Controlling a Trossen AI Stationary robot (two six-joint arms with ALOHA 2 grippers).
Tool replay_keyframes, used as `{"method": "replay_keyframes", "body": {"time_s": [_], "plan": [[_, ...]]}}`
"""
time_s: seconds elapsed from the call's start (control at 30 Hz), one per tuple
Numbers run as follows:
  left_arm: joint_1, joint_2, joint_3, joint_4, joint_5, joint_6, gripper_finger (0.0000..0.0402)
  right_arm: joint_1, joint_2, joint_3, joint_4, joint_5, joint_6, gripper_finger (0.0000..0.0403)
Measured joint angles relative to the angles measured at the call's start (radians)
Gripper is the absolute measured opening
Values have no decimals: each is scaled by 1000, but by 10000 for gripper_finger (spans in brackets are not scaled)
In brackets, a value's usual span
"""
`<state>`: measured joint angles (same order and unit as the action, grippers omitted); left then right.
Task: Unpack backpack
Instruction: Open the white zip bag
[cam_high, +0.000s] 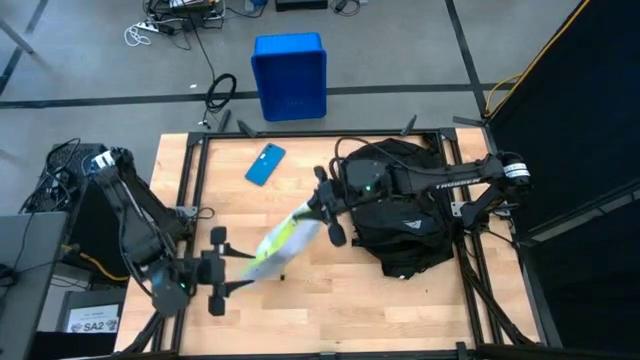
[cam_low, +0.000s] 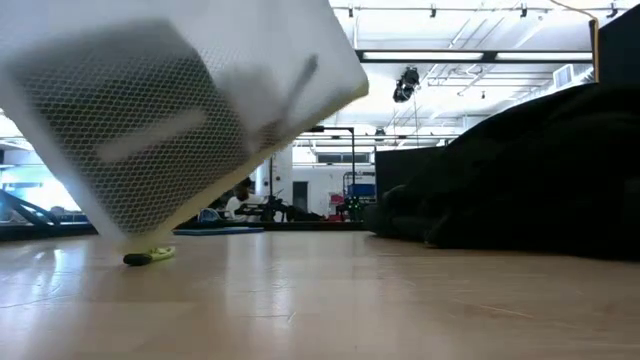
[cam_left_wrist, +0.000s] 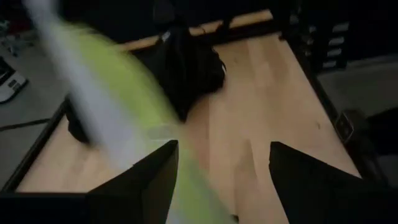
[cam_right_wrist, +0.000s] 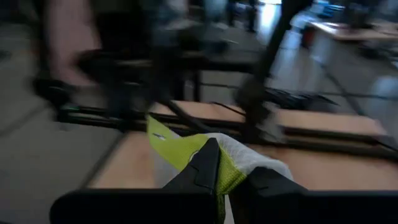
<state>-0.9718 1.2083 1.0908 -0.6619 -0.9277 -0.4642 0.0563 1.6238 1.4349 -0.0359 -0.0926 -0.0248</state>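
High view: large black fabric backpack (cam_high: 400, 205) is seen lying at the wooden table's (cam_high: 400, 300) right side. One item, a white-and-yellow-green mesh pouch (cam_high: 275, 243), is out (blurred) and held mid-table by the right gripper (cam_high: 322, 208), jaws clamped on it. Left gripper (cam_high: 217, 270) is near the front-left edge, jaws apart, nothing held. Backpack contents cannot be seen; unpacking is judged partly done.
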Motion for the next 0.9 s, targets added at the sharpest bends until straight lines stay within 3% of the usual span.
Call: {"method": "replay_keyframes", "body": {"time_s": [0.23, 0.5, 0.9], "plan": [[4, 81, -1, -73, -25, -23, 219, -98, 7, 0, -129, 74, -5, 0], [19, 148, -1, -256, -96, -248, 218, -208, 10, -80, -296, 74, -38, 9], [128, 311, -1, -301, -118, -275, 218, -259, 10, -275, -245, 43, -129, 101]]}}
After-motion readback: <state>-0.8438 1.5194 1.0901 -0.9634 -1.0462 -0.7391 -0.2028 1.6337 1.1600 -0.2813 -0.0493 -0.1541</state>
